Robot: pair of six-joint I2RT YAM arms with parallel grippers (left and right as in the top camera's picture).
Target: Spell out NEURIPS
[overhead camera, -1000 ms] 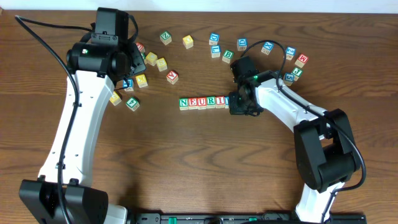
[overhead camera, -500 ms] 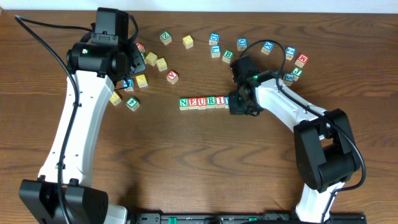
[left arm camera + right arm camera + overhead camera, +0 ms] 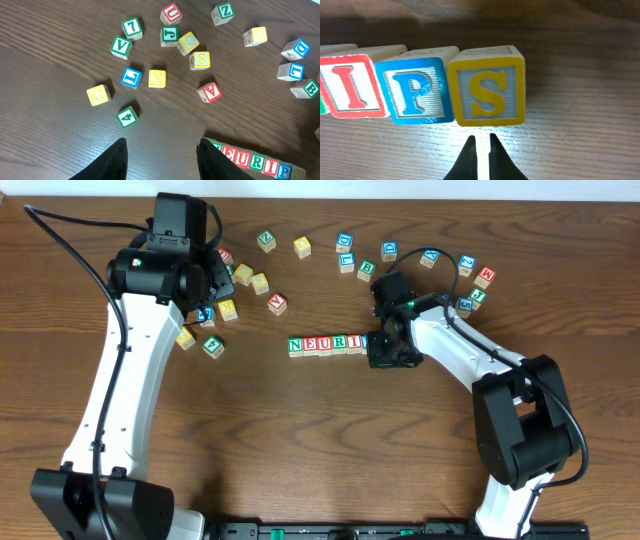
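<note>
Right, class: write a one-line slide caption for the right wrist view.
Shut right gripper near the yellow S block, last in the row after the blue P block and red I block.

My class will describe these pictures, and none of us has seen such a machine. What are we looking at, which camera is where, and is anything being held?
These are two white robot arms at a wooden table, each ending in a two-finger gripper. The wide picture is from a fixed camera above. The other two come from cameras on the wrists, so each shows its own fingers at the bottom edge. On the table a row of letter cubes reads NEURIPS; the right wrist view shows its end, I, P and the S cube. Beyond it lie loose cubes. The left gripper is open above the loose cubes and holds nothing. The right gripper is shut, in front of the S cube, and holds nothing.
</note>
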